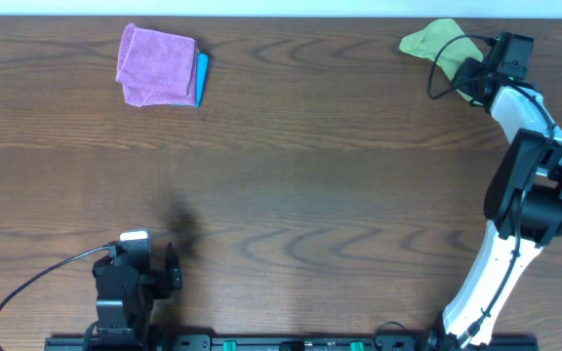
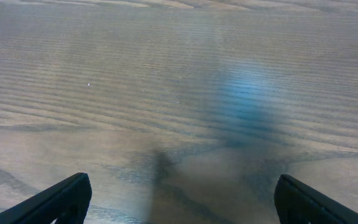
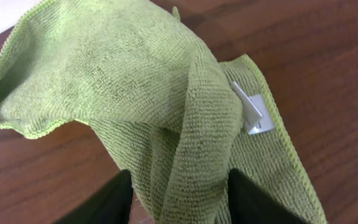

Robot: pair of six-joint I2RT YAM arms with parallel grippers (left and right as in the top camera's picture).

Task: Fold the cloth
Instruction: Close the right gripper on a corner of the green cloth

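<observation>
Right wrist view, right claw (image 3: pixel 179 180) closing on bunched cloth (image 3: pixel 123 74), long axis running away leftward, left claw (image 2: pixel 182 183) spread

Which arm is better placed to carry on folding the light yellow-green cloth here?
Right. The right gripper is closing on the light yellow-green microfibre cloth at the far right of the wooden table. The left gripper hangs open over bare wood near the front edge, far from it.

The left arm (image 1: pixel 123 285) sits folded low at the near edge, and its left pincer (image 2: pixel 179 205) has its fingers spread wide apart. The right arm (image 1: pixel 520 185) stretches out to the far right corner. There the right pincer (image 3: pixel 179 202) is closing on a bunched fold of the cloth (image 3: pixel 117 68).
</observation>
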